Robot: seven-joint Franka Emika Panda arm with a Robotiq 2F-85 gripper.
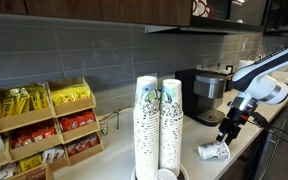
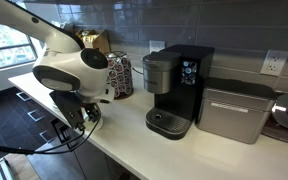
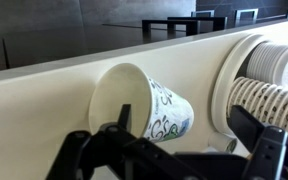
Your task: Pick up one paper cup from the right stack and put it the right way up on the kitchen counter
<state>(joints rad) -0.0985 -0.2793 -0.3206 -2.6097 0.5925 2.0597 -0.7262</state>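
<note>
Paper cup (image 3: 149, 105) on the counter (image 1: 192, 140), lying on its side near the front edge, apart from the two columns of nested cups (image 1: 147, 120) and forward of the coffee machine (image 1: 199, 85). Which column was the right stack could not be told. The cup's long axis lay flat on the counter. In the wrist view its open mouth faced left, seen at an angle, and its closed base pointed right, with the green logo on the upper flank. The cup was therefore neither upright nor inverted, and by judgement needed a quarter-turn about a horizontal axis to stand on its base. The jaws hung just above the cup, spread wide and holding nothing; their dark fingers (image 3: 112, 130) framed the cup in the wrist view without touching it. The arm (image 1: 269, 65) reached in from the counter's far end. Handling, as judged: the cup was very light and thin-walled, easily crushed, and free to roll on its tapered side. The rolled rim was its stiffest part. The soundest hold was probably across the wall a little behind the rim, closed gently, since the taper would let a loose grip slide toward the narrow base
</note>
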